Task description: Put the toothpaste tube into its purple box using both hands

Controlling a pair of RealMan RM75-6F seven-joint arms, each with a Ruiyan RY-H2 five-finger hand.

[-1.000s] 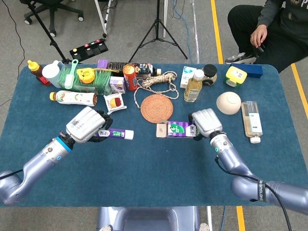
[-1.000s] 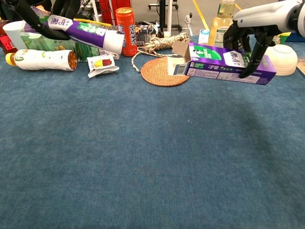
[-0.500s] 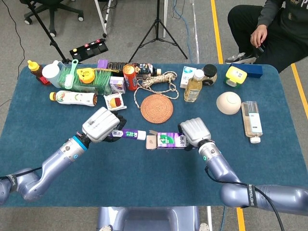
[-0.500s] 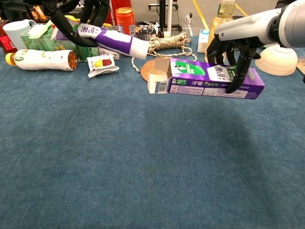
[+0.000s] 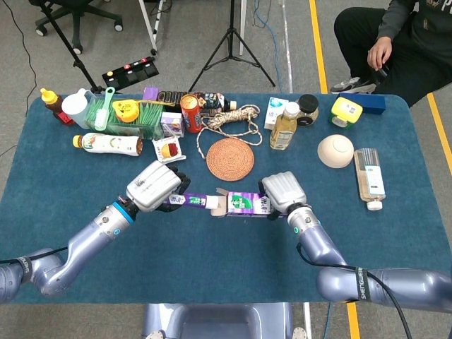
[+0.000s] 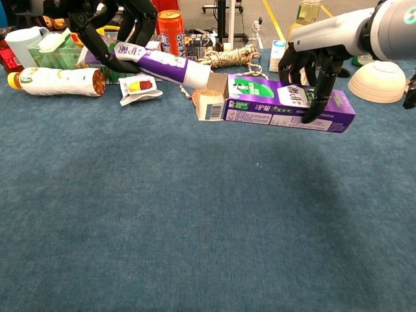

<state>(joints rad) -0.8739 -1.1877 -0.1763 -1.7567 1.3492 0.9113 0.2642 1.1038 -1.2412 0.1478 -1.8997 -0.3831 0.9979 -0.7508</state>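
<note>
Left hand (image 6: 107,29) wraps fingers round back of toothpaste tube (image 6: 162,64), white cap right at open flap of purple box (image 6: 286,104). Right hand (image 6: 312,62) clamps box from above, off table. Tube looks light, squishy; box thin card, crushes easy, so grip far ends, gently.

Lighting: bright, even, from overhead. Shadows: soft and short, a faint one on the blue table cloth (image 6: 195,227) under the purple box (image 6: 286,104). Glare: some, on the tube and purple box. Focus: both views sharp. Distortion: head view bows the table's edges slightly.
</note>
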